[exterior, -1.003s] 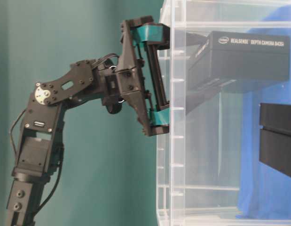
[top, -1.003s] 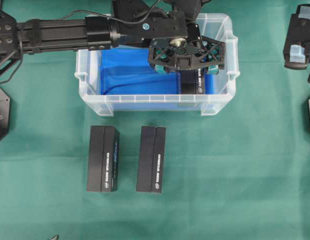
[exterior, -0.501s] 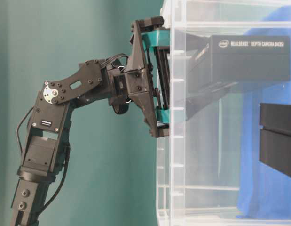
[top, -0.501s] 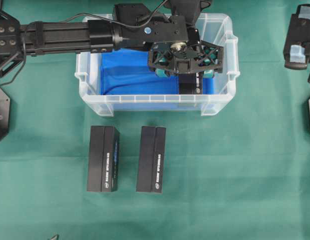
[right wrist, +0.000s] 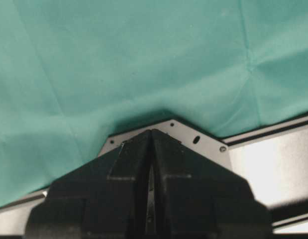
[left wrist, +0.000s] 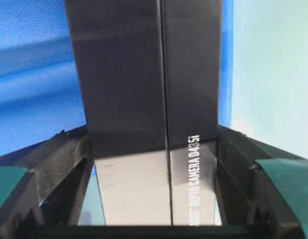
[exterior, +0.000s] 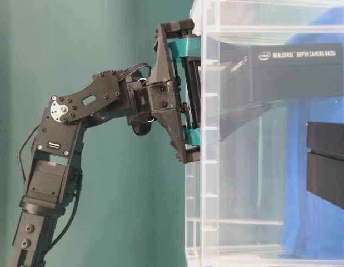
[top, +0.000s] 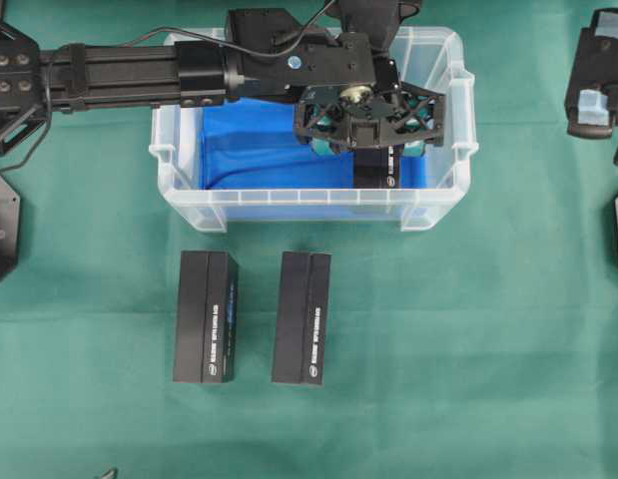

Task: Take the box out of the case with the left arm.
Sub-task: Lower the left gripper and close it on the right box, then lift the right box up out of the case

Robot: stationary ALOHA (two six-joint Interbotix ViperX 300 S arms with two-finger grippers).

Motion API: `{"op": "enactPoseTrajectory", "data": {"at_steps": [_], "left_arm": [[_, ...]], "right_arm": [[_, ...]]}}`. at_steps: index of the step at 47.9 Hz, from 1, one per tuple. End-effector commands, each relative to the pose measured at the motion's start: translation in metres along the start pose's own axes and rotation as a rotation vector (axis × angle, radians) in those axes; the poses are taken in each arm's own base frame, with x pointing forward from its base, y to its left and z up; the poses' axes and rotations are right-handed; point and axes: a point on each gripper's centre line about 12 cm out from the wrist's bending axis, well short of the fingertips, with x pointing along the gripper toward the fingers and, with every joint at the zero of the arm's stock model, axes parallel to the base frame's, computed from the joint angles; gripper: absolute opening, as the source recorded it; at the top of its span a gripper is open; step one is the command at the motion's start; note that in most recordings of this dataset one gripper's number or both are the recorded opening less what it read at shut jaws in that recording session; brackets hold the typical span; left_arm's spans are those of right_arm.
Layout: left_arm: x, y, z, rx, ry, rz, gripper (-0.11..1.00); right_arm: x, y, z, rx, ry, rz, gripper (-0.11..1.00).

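From overhead, the case [top: 179, 165] sits on the green cloth [top: 468, 349] with its long side across the view. The left arm [top: 119, 72] reaches over its far rim, and the left gripper [top: 373, 150] hangs inside the right half. Below it the box [top: 376, 170] lies against the blue lining [top: 249, 145], close to the right end wall and near the front wall; the left half of the lining is bare. Two more black boxes [top: 205, 316] [top: 301, 317] lie side by side on the cloth in front of the case, apart from each other and from its rim. The right gripper [top: 593, 85] is parked at the top right edge, well apart from the case.

From table level, the left gripper [exterior: 185, 94] reaches in behind the case's clear wall [exterior: 202, 183], and the box [exterior: 297, 67], printed with camera lettering, shows through the plastic, level and still down on the lining. A second black box [exterior: 330, 167] shows lower right.

In the left wrist view, the box [left wrist: 144, 99] fills the gap between the fingers [left wrist: 64, 174], which press on both its long sides: the gripper is clamped on it.

In the right wrist view, the right gripper [right wrist: 151, 174] has its fingers pressed together over cloth and a metal plate [right wrist: 253, 169]
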Motion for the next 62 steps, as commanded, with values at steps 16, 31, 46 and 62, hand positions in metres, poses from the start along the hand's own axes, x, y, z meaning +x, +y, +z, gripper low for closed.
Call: {"op": "enactPoseTrajectory", "data": {"at_steps": [16, 31, 46, 62], "left_arm": [[-0.072, -0.006, 0.0, -0.017, -0.012, -0.089, 0.62], [-0.115, -0.014, 0.004, -0.052, -0.024, -0.15, 0.62], [-0.156, -0.021, 0.006, -0.048, -0.021, -0.141, 0.6], [-0.193, -0.02, 0.008, -0.043, -0.027, -0.148, 0.6]], "right_arm": [[-0.004, 0.0, 0.001, 0.001, -0.015, 0.007, 0.01], [-0.004, 0.0, 0.001, 0.001, -0.017, 0.007, 0.01], [-0.004, 0.0, 0.001, 0.001, -0.017, 0.007, 0.01], [-0.003, 0.0, 0.001, 0.001, -0.016, 0.005, 0.01]]}}
